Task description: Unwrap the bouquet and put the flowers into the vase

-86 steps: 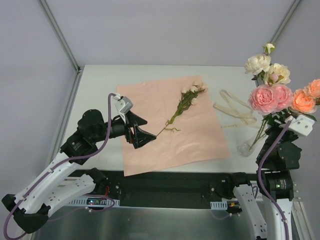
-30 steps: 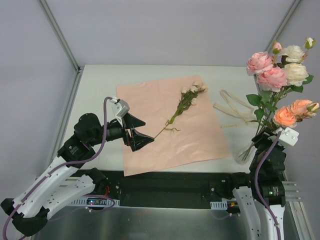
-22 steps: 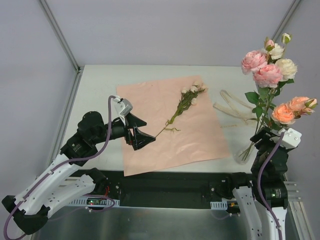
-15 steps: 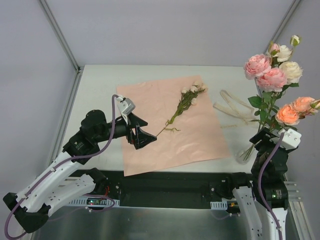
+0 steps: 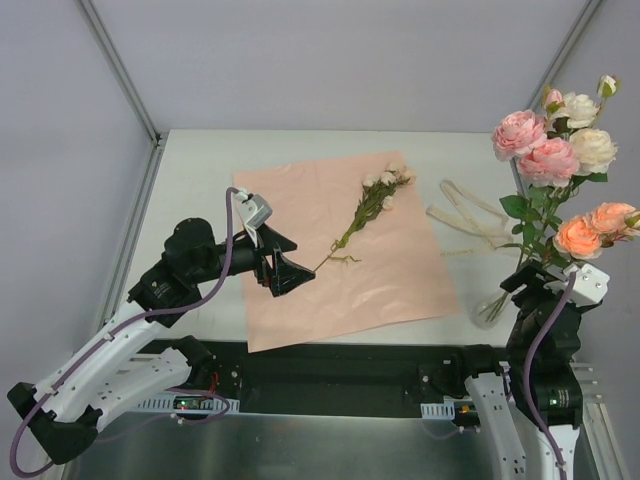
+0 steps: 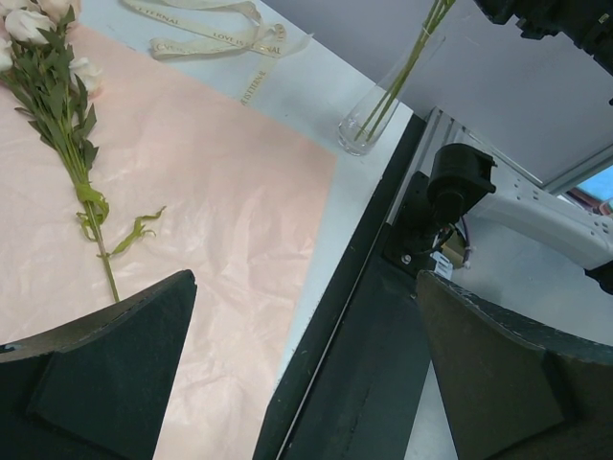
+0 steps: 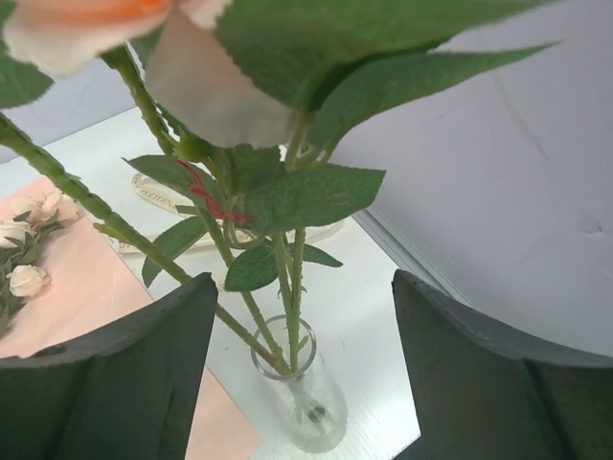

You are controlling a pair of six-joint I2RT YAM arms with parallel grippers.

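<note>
Top external view, lower right: the right gripper (image 5: 537,285) has its jaws spread, in among the flowers (image 5: 553,160), whose stems stand in the vase (image 5: 490,304) beside it. Left of centre, the left gripper (image 5: 278,271), jaws wide, hovers over pink paper (image 5: 380,275). Farther up lie a rose sprig (image 5: 368,207) and cream ribbon (image 5: 470,215).

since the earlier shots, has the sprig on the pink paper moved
No. The sprig lies at the same spot on the pink paper, blooms near its far edge.

The cream ribbon (image 6: 225,38) bears repeated gold lettering, apparently "LOVE ETERNAL" (small and partly blurred).
</note>
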